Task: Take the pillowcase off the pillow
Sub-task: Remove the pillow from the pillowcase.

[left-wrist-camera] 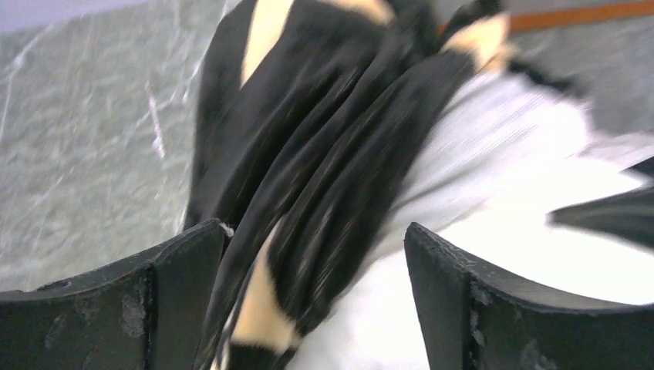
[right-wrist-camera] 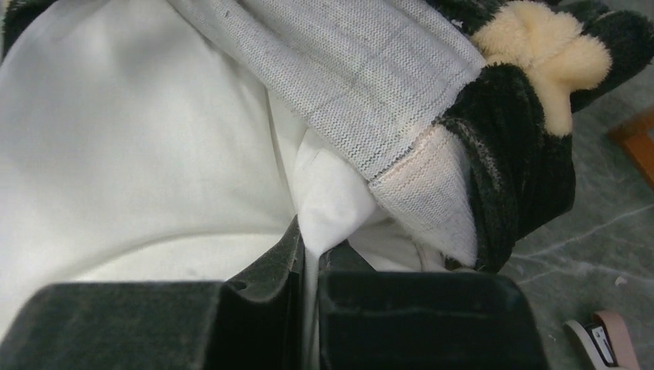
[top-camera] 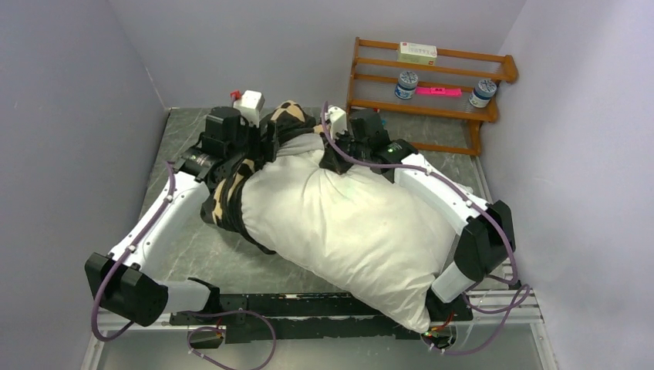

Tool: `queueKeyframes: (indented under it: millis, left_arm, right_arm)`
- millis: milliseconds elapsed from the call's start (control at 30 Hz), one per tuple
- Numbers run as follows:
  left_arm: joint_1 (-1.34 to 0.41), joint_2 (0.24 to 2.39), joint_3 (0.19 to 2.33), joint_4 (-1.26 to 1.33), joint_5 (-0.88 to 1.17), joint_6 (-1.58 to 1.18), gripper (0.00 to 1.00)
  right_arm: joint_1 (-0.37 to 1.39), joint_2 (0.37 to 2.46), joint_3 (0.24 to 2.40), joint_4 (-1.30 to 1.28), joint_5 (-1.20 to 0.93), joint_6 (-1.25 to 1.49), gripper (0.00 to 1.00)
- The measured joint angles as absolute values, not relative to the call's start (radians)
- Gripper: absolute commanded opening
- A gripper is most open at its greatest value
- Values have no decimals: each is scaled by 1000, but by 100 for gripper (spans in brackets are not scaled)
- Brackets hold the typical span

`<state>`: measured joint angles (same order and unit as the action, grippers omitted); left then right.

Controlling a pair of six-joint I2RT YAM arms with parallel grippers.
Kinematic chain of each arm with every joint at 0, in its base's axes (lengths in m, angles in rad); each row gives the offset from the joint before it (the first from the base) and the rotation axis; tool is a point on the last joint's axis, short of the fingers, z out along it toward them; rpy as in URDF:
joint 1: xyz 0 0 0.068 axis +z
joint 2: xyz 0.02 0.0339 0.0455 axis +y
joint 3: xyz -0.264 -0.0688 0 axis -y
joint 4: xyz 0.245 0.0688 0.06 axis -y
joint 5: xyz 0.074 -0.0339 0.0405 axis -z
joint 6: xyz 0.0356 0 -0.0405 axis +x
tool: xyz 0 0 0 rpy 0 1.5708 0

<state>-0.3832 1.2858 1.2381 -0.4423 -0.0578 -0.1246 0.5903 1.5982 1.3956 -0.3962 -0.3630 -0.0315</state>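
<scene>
Pinching: the right gripper (right-wrist-camera: 308, 266) has its jaws pressed together on a fold of smooth white cloth at the far end of the pillow (right-wrist-camera: 131, 154). The pinch is just beside the turned-out hem of the case.
Left gripper: the left gripper (left-wrist-camera: 312, 235) is spread wide, its fingers (left-wrist-camera: 177, 285) astride the black folds of the pillowcase (left-wrist-camera: 324, 154), gripping nothing.
Pillow: it lies slantwise on the table (top-camera: 185, 250), its long axis running from the near right to the far middle. Most of it shows bare white.
Pillowcase: it is bunched over the pillow's far-left end and down its left flank; only that end looks covered.
Key relation: the case lies directly under the left gripper, so the left arm is nearer to it. A pull would likely run along the pillow's long axis, away from its near-right end, while the right arm anchors the pillow.
In the way: both arms crowd the pillow's far end, and the hem could catch on the right gripper.
Beyond the pillow: to its far right, well apart, a wooden rack (top-camera: 356, 77) holds two jars (top-camera: 406, 83) and a box (top-camera: 416, 52).
</scene>
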Motion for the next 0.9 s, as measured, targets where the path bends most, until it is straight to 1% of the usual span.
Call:
queueKeyframes:
  millis: [100, 267, 500, 600, 633, 733, 767, 900]
  left_arm:
    - [-384, 1295, 1332, -456, 32, -117, 96]
    - [-386, 1358, 1448, -478, 167, -105, 96]
    - [-393, 1488, 1493, -533, 260, -92, 96]
    - [-414, 1541, 1515, -565, 264, -82, 93]
    - [-422, 1556, 1528, -572, 263, -74, 90]
    - [-439, 1586, 1562, -590, 242, -64, 76]
    - [-445, 1592, 1570, -598, 218, -60, 69]
    - [-466, 1605, 1586, -617, 102, -50, 32]
  right_arm:
    - [640, 1572, 1395, -402, -332, -49, 0]
    - [690, 1520, 1357, -383, -291, -66, 0]
    - [726, 1460, 1292, -334, -243, -76, 0]
    - [738, 1438, 1267, -315, -228, -79, 0]
    - [741, 1434, 1259, -312, -218, -80, 0]
    - [741, 1426, 1244, -304, -200, -85, 0]
    - [743, 1424, 1242, -301, -196, -86, 0]
    - [753, 1411, 1225, -284, -178, -87, 0]
